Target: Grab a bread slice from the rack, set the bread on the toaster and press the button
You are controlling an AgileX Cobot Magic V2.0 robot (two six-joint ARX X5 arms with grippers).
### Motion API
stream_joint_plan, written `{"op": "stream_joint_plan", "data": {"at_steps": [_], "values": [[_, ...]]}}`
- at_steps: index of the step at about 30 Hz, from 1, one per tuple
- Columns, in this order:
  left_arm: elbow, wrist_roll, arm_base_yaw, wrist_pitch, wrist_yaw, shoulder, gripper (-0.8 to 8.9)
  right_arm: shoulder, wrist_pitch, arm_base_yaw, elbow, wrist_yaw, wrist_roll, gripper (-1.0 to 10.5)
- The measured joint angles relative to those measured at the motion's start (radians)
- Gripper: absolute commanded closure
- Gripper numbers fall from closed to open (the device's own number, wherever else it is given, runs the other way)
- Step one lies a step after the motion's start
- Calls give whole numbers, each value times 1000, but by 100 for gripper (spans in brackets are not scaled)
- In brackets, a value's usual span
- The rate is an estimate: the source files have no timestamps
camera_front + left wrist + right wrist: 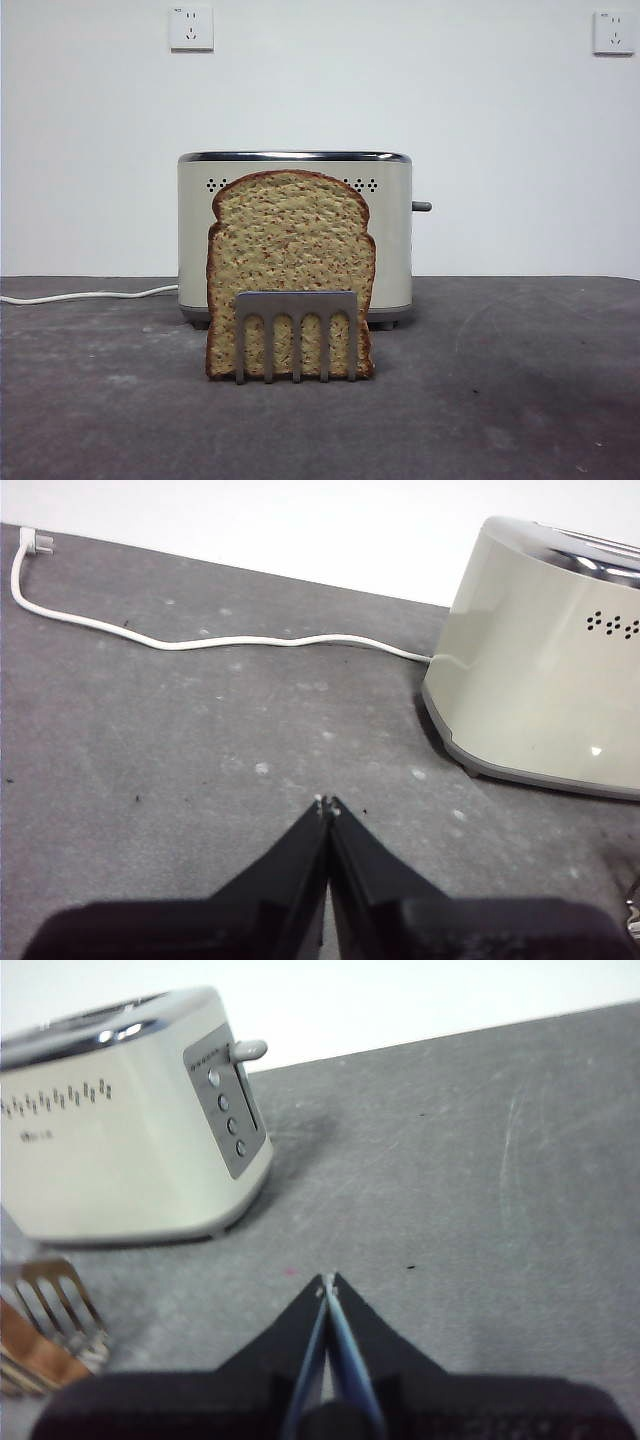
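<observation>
The slice of bread (290, 250) stands upright in the small steel rack (296, 308), right in front of the cream toaster (396, 240). The dark grey button (422, 206) sticks out from the toaster's right end wall near its top; it also shows in the right wrist view (250, 1050). My left gripper (327, 803) is shut and empty above the table, off the toaster's (540, 670) cord end. My right gripper (327, 1280) is shut and empty off the toaster's (120, 1150) button end, with the rack (55, 1305) and bread (25, 1355) at the picture's edge. Neither gripper shows in the front view.
A white cord (90, 294) runs left from the toaster across the dark grey table (520, 400); its plug (30, 542) lies loose on the table. Two wall sockets (191, 28) sit high on the white wall behind.
</observation>
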Motion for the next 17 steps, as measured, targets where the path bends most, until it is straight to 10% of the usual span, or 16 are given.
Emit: {"op": "stream_joint_plan", "data": {"at_steps": [9, 17], "values": [[2, -53, 0, 6, 171, 0, 822, 13, 3, 0, 15, -29, 248, 958], [128, -86, 0, -24, 253, 3, 822, 119, 8, 0, 169, -74, 285, 959]]}}
